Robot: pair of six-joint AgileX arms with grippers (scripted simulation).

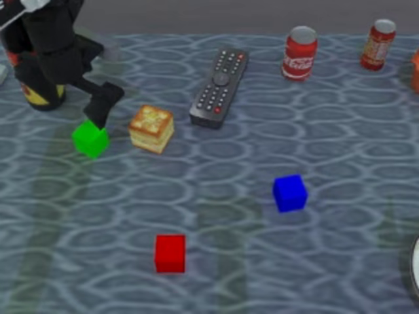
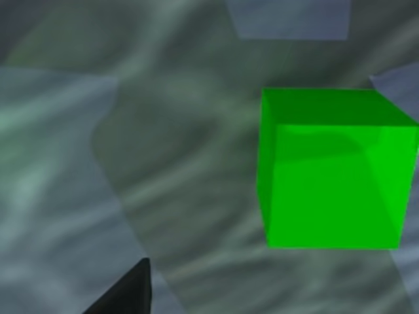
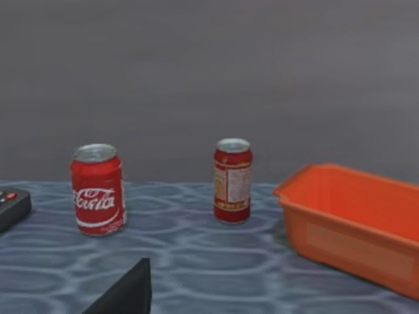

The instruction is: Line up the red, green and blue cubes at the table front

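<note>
Green cube (image 1: pixel 90 139) far left, left gripper (image 1: pixel 99 111) just above; jaw state unreadable. Red cube (image 1: pixel 170 253) near centre, blue cube (image 1: pixel 289 193) right. Centre squarely before pinching, clear of patterned block (image 1: pixel 152 128). Right arm parked, unseen.

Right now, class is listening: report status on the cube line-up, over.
Left gripper over green cube, grip not confirmed. Right arm parked, out of top view. Red cube at front, blue cube mid-table. Orange-yellow block beside green.

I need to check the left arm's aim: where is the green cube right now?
In the top view, the green cube sits on the table's left side, just left of the orange-yellow block, directly under the left gripper.
</note>
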